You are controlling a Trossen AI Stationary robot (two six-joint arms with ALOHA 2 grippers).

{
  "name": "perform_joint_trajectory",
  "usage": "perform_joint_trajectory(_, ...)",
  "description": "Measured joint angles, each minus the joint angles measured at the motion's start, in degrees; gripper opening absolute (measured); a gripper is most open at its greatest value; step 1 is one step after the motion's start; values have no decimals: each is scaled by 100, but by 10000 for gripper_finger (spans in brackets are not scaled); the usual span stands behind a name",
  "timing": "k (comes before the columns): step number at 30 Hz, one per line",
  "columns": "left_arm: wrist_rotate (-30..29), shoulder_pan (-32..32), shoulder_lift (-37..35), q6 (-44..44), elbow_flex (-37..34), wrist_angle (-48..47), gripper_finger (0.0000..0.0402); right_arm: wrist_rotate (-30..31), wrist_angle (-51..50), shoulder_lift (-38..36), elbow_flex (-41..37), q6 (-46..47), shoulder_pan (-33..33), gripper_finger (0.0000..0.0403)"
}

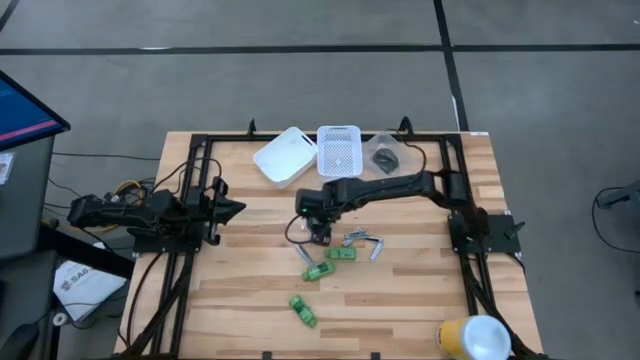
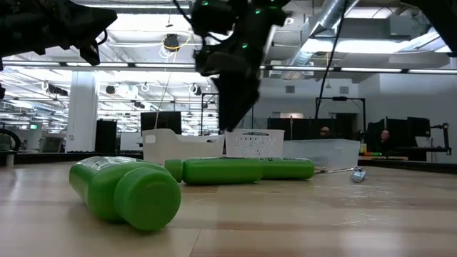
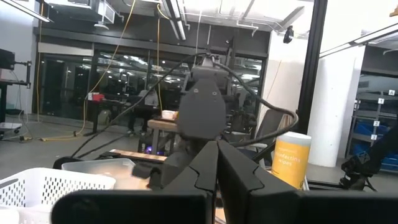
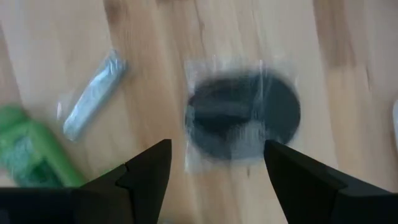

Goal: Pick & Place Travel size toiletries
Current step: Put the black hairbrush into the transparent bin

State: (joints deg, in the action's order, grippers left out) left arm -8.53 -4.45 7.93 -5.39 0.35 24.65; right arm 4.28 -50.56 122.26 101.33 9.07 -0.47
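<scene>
A flat round black pot [image 4: 242, 118] in a clear wrapper lies on the wooden table, straight below my right gripper [image 4: 217, 180]. That gripper [image 1: 318, 236] hangs open at the table's middle, pointing steeply down, with its fingers clear above the pot. A slim silvery tube [image 4: 93, 93] and a green bottle [image 4: 25, 155] lie flat beside the pot. More green bottles [image 1: 318, 272] [image 1: 303, 310] and silvery tubes [image 1: 375, 247] lie nearer the front edge. My left gripper [image 1: 235, 208] waits shut at the table's left side.
A white bin [image 1: 285, 155], a white mesh basket [image 1: 338, 150] and a clear tub [image 1: 385, 155] holding a dark round item stand along the far edge. A yellow container [image 1: 470, 338] stands at the near right corner. Dark frame rails [image 1: 190, 270] run along both sides.
</scene>
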Motion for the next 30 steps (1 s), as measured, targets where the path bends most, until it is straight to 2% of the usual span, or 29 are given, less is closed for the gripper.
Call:
perform_joint_trajectory(10, 0, 2, 225, 0, 0, -1, 2, 4, -103, 777, 940, -444, -21, 250)
perform_joint_trajectory(17, 2, 0, 404, 0, -1, 9, 2, 158, -100, 1165, 1441, -191, 32, 250)
perform_joint_trajectory(30, 0, 1, 546, 0, 0, 30, 2, 242, -214, 1211, 1478, -156, 35, 260)
